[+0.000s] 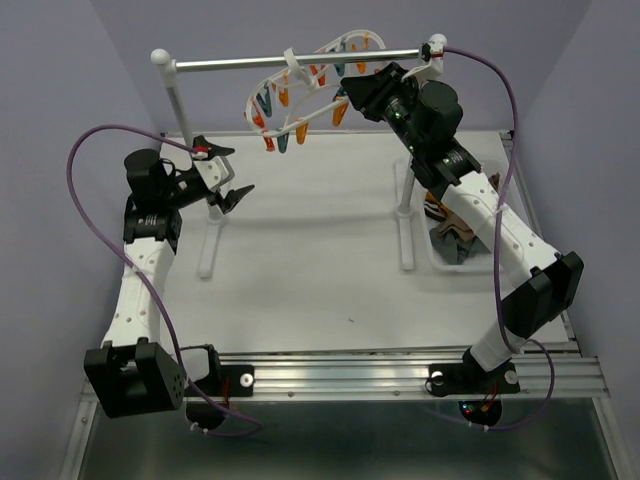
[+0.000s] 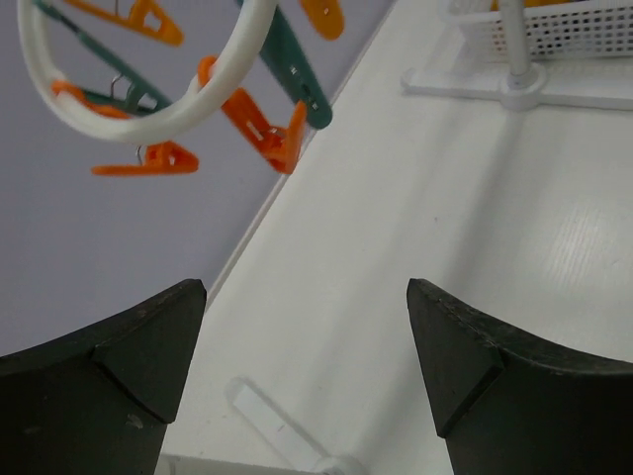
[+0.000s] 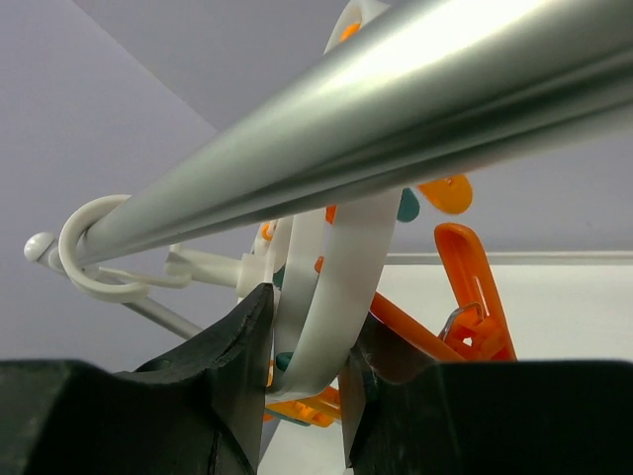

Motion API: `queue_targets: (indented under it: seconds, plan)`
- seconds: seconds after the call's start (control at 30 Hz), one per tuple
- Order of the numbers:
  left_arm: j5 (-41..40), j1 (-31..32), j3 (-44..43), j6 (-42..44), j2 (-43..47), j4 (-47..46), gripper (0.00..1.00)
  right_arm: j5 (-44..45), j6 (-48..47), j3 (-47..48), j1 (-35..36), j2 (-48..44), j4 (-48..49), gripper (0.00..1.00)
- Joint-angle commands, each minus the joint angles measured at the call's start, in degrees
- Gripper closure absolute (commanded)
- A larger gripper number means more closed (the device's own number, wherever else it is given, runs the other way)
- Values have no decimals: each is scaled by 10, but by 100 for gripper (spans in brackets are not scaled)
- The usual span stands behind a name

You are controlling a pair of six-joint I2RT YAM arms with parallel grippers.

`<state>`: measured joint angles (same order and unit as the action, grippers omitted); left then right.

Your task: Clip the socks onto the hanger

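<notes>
Right jaws are clamped on the white ring of the hanger (image 1: 268,85). In the right wrist view you can see the two black fingers (image 3: 232,366) pinching the ring (image 3: 336,287) from both sides, right under the rack's metal crossbar (image 3: 445,89). The hanger's hook (image 3: 84,247) is looped over that crossbar, and an orange clip (image 3: 475,287) dangles just behind the pinched spot.

Left jaws are wide apart with nothing between them. They hang above the tabletop (image 1: 320,260) near the rack's left post (image 1: 172,110), pointing toward the middle of the rack. Their camera looks up at the underside of the ring (image 2: 227,79), with an orange clip (image 2: 262,124) and a teal clip (image 2: 297,79) hanging off it.

From the top camera, the hanger hangs tilted off the crossbar (image 1: 250,62), roughly mid-bar to right of centre, with orange and teal clips all round it. None of the clips I can see has anything in it.

The socks (image 1: 455,238) are bunched in a white basket (image 1: 440,262) on the tabletop just right of the rack's right post (image 1: 405,190). I can make out dark brownish-grey fabric and a bit of orange, but the right arm (image 1: 500,240) covers a good part of the pile, so I can't say how many there are.
</notes>
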<state>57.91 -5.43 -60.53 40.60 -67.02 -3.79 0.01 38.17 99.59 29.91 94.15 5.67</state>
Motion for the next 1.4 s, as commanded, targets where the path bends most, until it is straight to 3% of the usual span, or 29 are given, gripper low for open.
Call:
queue_targets:
  seconds: [0.0,0.13,0.5,0.77,0.93,1.07,1.13,1.2,1.37]
  plan:
    - [156,0,-42,64,-3,0,5,-19,-30,11,-6,12,-55,67]
    - [239,-1,-56,76,-41,-5,5,-15,-27,9,-6,9,-55,67]
    - [251,0,-147,5,-145,-33,5,-34,-18,14,-6,20,-55,68]
    - [271,0,-141,-92,-177,-171,1,-42,-19,21,-6,28,-55,68]
    - [305,0,-193,-127,-218,-177,1,-41,-24,22,-6,28,-54,69]
    - [298,2,-233,-175,-248,-177,2,-38,-25,20,-6,24,-52,69]
    - [254,16,-245,-198,-257,-178,2,-38,-24,17,-6,24,-48,69]
    - [220,31,-241,-197,-255,-181,2,-40,-24,13,-6,23,-44,69]
    - [243,38,-202,-162,-232,-199,4,-40,-23,15,-6,24,-43,69]
